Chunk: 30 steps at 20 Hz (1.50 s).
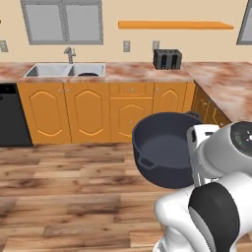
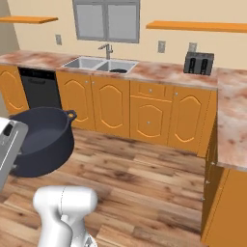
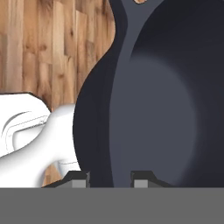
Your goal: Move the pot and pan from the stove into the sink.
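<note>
My gripper (image 3: 110, 178) pinches the rim of the pot (image 1: 165, 147), one finger (image 3: 78, 179) outside the wall and the other inside, with the dark wall passing between them. The pot hangs in the air above the wooden floor (image 1: 64, 187), tilted so that its open mouth faces the base cameras; its bare interior is visible in both base views. One loop handle (image 1: 146, 162) shows at the lower left of the pot in the left base view, and another (image 2: 71, 115) at the upper right of the pot in the right base view.

The sink (image 1: 66, 70), a double basin set into the marbled counter (image 1: 142, 71), lies well apart from the pot, against the far wall under the window (image 1: 62, 20). A dark round object (image 2: 118, 70) rests in the right basin; too small to identify with certainty. A faucet (image 1: 70, 53) stands behind the basins. A black toaster (image 1: 167, 59) sits further right on the same counter. Orange cabinets (image 1: 88, 113) run below, with a black dishwasher (image 2: 39, 88) at their left end.
</note>
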### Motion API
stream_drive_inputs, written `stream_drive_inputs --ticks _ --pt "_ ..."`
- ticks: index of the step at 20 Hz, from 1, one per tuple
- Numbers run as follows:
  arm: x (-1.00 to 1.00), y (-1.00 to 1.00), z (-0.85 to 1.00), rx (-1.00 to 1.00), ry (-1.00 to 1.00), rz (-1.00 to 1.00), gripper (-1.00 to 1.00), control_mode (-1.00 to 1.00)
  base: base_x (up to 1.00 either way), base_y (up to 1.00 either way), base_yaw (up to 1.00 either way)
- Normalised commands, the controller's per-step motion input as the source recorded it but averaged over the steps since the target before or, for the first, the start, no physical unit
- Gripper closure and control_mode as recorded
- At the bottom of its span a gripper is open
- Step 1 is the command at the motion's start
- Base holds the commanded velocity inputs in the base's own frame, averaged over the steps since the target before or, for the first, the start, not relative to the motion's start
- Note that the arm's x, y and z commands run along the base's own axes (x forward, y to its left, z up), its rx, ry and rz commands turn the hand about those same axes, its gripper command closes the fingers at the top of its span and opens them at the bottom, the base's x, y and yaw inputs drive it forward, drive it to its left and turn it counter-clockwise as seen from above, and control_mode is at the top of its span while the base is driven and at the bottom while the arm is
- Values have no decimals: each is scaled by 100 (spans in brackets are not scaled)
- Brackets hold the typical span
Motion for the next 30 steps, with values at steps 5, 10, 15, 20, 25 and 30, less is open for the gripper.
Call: stream_drive_inputs --ticks 5,10,15,20,25,30 --pt "0 0 0 0 0 0 100 100 0 50 -3" --pt "0 0 0 0 0 0 100 100 4 89 -9" --pt "0 0 0 0 0 0 100 100 0 92 -9" --pt "0 0 0 0 0 0 100 100 0 85 -8" --pt "0 0 0 0 0 0 100 100 0 82 -7" --pt "0 0 0 0 0 0 100 100 0 76 -5"
